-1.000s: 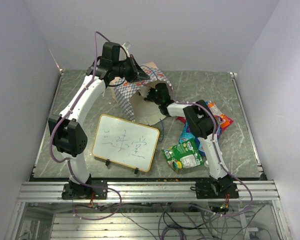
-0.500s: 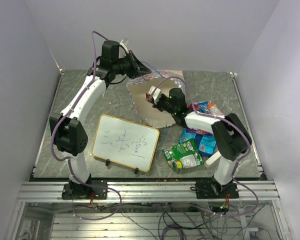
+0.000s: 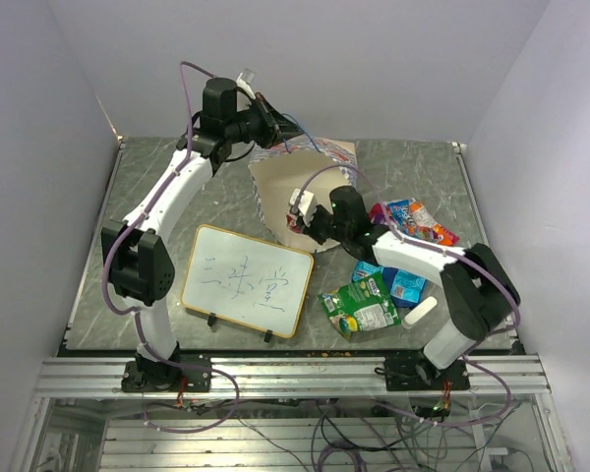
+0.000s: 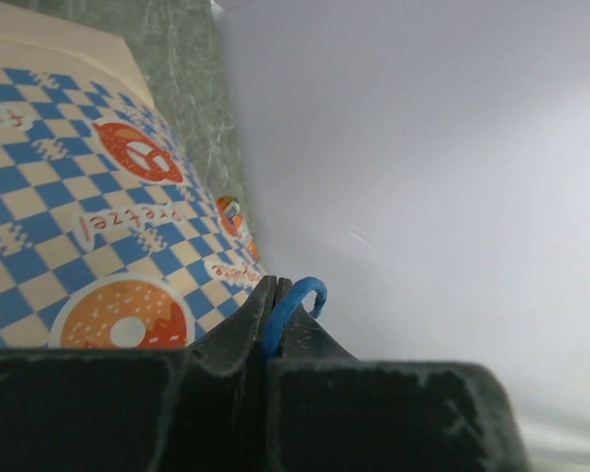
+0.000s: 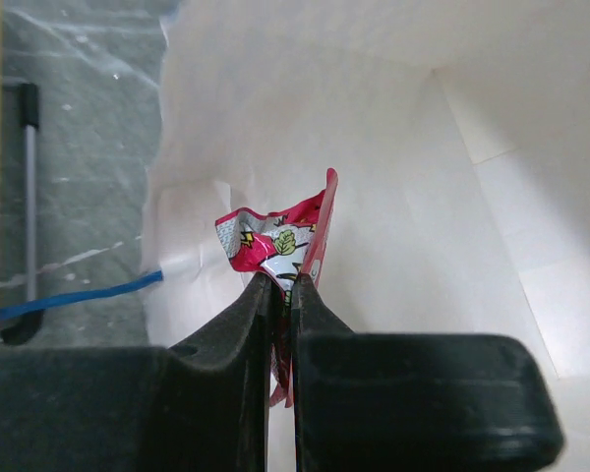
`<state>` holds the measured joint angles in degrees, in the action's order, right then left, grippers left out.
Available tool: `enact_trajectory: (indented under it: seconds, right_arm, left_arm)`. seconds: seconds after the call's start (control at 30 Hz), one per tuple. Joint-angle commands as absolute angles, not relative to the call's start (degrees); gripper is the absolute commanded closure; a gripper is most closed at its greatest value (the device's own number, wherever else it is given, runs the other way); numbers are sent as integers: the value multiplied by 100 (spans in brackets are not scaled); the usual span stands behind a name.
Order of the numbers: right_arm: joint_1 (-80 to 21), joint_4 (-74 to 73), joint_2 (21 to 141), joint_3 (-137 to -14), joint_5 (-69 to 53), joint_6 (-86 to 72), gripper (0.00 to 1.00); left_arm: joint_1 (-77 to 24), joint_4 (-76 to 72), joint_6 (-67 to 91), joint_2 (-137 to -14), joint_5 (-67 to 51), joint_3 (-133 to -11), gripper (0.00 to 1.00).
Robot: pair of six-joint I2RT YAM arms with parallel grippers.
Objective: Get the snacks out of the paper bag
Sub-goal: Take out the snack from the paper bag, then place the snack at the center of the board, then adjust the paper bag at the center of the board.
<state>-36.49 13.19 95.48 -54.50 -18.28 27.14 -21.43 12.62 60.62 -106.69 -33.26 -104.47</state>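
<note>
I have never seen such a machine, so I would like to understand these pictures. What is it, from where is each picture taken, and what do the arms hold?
These are two robot arms bolted at the near edge of a table. The wide picture comes from a fixed camera above and behind them. The two others come from a small camera on each wrist, looking along that arm's own fingers.

The left gripper is shut on the blue cord handle of the paper bag. The right gripper, at the bag's open mouth, is shut on a small red packet.

On the table lie a whiteboard, a green packet, a blue-teal packet, a red-white-orange packet and a white eraser.
</note>
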Motion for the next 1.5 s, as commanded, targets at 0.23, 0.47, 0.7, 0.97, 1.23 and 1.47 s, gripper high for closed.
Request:
enact_trajectory:
  seconds: [0.23,0.47,0.7,0.97,1.23,1.47]
  right_arm:
    - [-3630,-183,7611,-6192,-665,1630,100]
    - [-3630,-118,6703,-6274,1052,789,100]
    - [-3626,-454,6626,-6574,1641,433,100]
    - [-3602,-288,6609,-6640,1905,326,100]
    - [-3568,-927,6650,-6781,2033,-250,100]
    - [-3525,-1708,5760,-6039,2117,-1008,100]
  left_arm:
    - [-2245,1140,6315,-10748,-2479,-11005,93]
    - [-2294,-269,7291,-10880,-2397,-10752,93]
    - [-2426,-1445,8459,-11461,-2568,-11176,93]
    - [-2689,-1967,8804,-11525,-2293,-11579,93]
    - [-2331,-1826,8595,-11737,-1625,-11918,93]
    - [-2228,-1051,9051,-11373,-1169,-11310,93]
